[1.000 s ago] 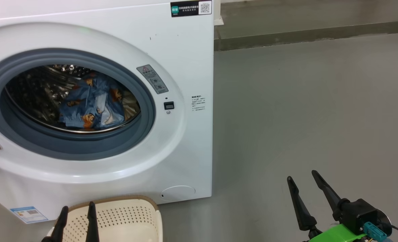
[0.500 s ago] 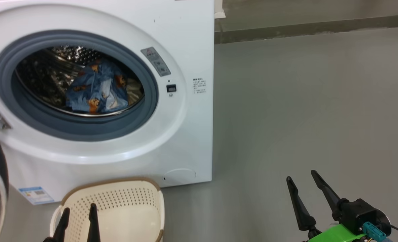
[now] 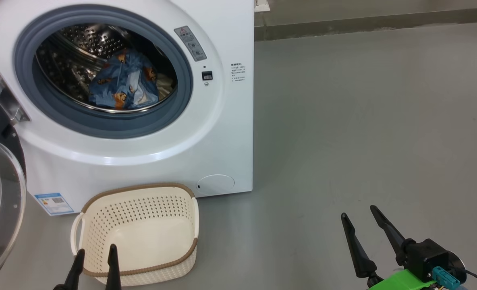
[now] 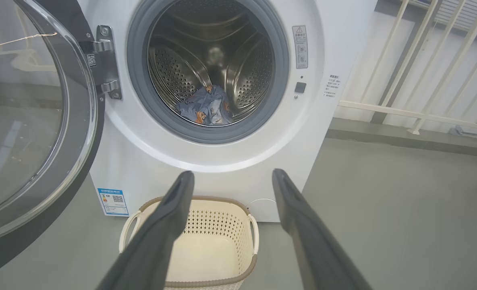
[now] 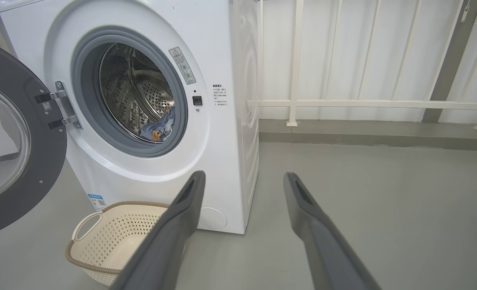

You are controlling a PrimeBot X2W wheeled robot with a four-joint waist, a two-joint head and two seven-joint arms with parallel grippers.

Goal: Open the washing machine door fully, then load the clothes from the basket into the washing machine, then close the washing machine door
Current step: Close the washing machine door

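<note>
The white washing machine (image 3: pixel 226 48) stands with its round door (image 3: pixel 1 201) swung wide open to the left on its hinge (image 3: pixel 3 96). Light blue clothes (image 3: pixel 123 82) with orange figures lie inside the steel drum, with a bit of cream cloth (image 3: pixel 165 82) beside them. The cream basket (image 3: pixel 142 262) sits on the floor in front of the machine, with nothing inside it. My left gripper (image 3: pixel 94 251) is open just before the basket's near rim. My right gripper (image 3: pixel 358 212) is open over bare floor at the lower right. The door (image 4: pixel 29 121) and clothes (image 4: pixel 206 110) also show in the left wrist view.
Grey floor (image 3: pixel 363 121) stretches to the right of the machine. A low kerb (image 3: pixel 363 26) runs along the far wall, and a white railing (image 5: pixel 375 104) stands behind it. The open door (image 5: pixel 13 137) takes up the space left of the machine.
The head camera has tilted down and drawn back, so the machine sits higher in view and the whole basket and the door show. Both grippers have moved back with it, open.
</note>
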